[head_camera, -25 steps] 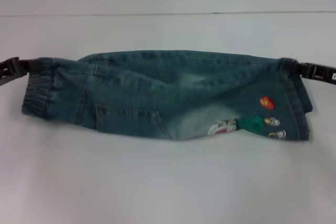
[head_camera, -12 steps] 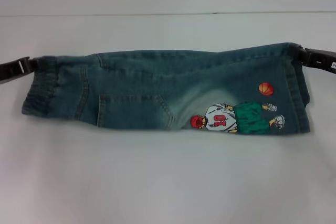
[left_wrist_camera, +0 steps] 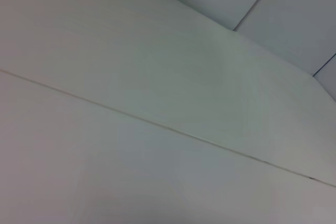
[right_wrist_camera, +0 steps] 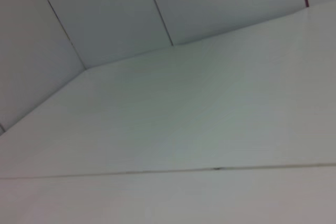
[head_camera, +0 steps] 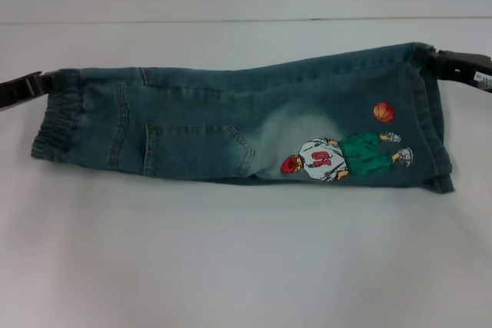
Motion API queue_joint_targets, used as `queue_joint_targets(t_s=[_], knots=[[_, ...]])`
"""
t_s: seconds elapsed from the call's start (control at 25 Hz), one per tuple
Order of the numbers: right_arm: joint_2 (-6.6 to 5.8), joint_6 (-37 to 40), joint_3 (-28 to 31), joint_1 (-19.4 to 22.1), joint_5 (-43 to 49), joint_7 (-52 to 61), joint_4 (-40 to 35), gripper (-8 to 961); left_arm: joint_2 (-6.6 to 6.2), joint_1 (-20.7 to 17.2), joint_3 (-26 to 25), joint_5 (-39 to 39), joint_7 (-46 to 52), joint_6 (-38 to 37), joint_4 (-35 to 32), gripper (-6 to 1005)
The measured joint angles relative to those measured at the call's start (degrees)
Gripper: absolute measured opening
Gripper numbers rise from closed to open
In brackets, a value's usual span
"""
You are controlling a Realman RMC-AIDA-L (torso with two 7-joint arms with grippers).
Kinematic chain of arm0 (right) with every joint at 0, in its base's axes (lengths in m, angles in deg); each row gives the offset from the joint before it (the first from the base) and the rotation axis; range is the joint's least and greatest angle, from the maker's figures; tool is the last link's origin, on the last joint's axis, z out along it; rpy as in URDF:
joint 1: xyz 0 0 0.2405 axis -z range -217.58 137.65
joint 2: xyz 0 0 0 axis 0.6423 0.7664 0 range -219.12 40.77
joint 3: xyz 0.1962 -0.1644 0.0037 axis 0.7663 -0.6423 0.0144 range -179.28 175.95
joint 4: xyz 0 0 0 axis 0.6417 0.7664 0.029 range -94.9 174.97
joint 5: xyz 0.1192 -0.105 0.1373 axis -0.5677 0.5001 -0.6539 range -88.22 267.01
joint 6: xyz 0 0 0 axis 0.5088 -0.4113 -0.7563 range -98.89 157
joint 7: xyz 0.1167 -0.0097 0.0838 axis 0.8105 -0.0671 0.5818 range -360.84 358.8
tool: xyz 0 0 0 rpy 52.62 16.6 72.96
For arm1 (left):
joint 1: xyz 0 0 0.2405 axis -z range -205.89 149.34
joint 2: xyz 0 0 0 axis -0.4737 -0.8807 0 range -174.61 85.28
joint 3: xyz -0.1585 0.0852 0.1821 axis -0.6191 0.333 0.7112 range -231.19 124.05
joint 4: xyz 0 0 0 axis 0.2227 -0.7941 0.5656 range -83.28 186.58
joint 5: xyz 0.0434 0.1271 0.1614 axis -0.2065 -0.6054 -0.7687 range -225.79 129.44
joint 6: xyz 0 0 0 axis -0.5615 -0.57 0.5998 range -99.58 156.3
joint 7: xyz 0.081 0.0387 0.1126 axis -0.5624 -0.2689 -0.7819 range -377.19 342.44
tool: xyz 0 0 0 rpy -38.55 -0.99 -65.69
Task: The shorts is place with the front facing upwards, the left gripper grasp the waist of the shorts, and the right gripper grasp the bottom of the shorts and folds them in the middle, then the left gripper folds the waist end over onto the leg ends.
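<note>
Shorts [head_camera: 246, 132] folded lengthwise, spread left to right across the white counter [head_camera: 246, 266]. Soft, light denim; limp, prone to sagging between holds. Thick seams best for grip: waist [head_camera: 58, 124] at the left end, leg ends [head_camera: 430, 124] at the right. Left gripper [head_camera: 46, 82] at the far corner of the waist, jaws clamped on the band. Right gripper [head_camera: 434, 59] at the far corner of the hem, jaws pinching the denim. Both arms low, reaching inward from the sides.
</note>
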Motion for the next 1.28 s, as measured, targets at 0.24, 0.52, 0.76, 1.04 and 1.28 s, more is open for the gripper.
queue_joint_targets(t_s=[0.24, 0.52, 0.76, 1.04, 1.28], knots=[[0.43, -2.3, -0.6, -1.2, -0.7, -1.1, 0.4, 39, 0.71, 0.5, 0.0, 0.1, -1.1, 1.7, 0.2, 133], [0.51, -5.5, -2.8, -2.2, -0.8, -1.7, 2.2, 38, 1.07, 0.9, 0.0, 0.9, -2.7, 4.2, 1.5, 135], [0.7, -7.0, -3.6, -2.9, -0.8, -1.6, 2.9, 37, 1.67, 1.0, 1.2, 1.1, -3.0, 7.6, 2.4, 137], [0.95, -7.8, -3.9, -3.5, -0.6, -1.1, 3.0, 176, 1.9, 1.3, 2.4, 1.3, -2.7, 8.7, 3.3, 140], [0.94, -7.8, -3.9, -3.3, -0.7, -1.0, 3.0, 537, 1.23, 1.0, 2.5, 1.2, -2.4, 7.1, 3.2, 343]])
